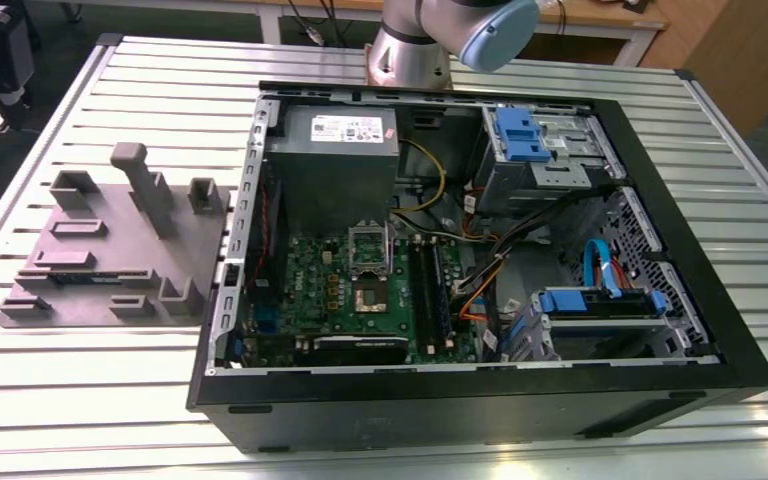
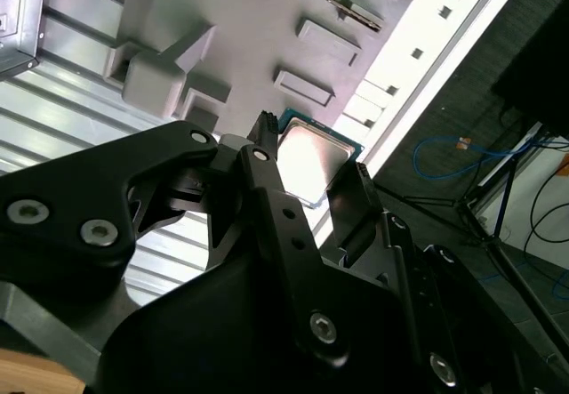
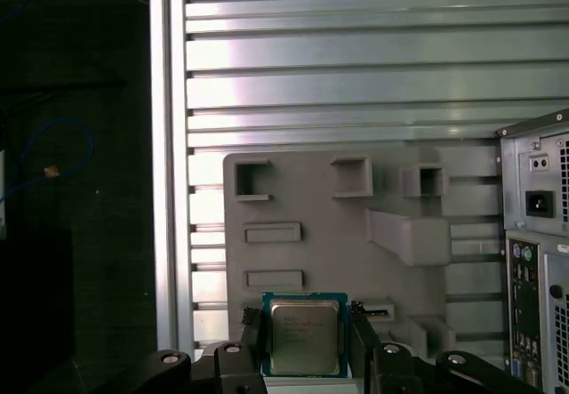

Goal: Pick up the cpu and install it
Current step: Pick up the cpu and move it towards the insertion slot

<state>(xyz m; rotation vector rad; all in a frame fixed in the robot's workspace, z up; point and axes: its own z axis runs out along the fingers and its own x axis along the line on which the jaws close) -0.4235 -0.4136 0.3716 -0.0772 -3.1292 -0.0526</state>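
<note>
Slatted aluminium table (image 1: 91, 420) fills the room's middle in the exterior view, with an open computer case (image 1: 491, 410) lying on it. Its motherboard (image 1: 344, 300) faces up, and the socket (image 1: 364, 265) sits near the board's centre below the power supply (image 1: 337, 150). A grey tray (image 1: 104, 250) of moulded holders rests on the slats just beside the case, on the exterior view's left. The arm (image 1: 424, 40) rises at the table's far edge.

In the second wrist view the gripper (image 2: 309, 161) has its black fingers (image 2: 267, 180) closed in narrow on the cpu (image 2: 311, 149). One tip is against each of two opposite edges, and the shiny lid faces up towards the palm. The tray (image 2: 267, 29) lies well beyond it, so I judge the chip is lifted clear.

In the first wrist view the cpu (image 3: 304, 332) sits square between the fingers (image 3: 360, 345) of the gripper (image 3: 304, 348). Its green border shows round the metal lid. The tray (image 3: 329, 234) is far beneath, and the case (image 3: 533, 234) stands beside the tray.

I would expect the chip to be light, thin and stiff. Its lid looks slick and its contact face is easily damaged. The opposite board edges are the right place to hold it, kept level and squeezed gently.
</note>
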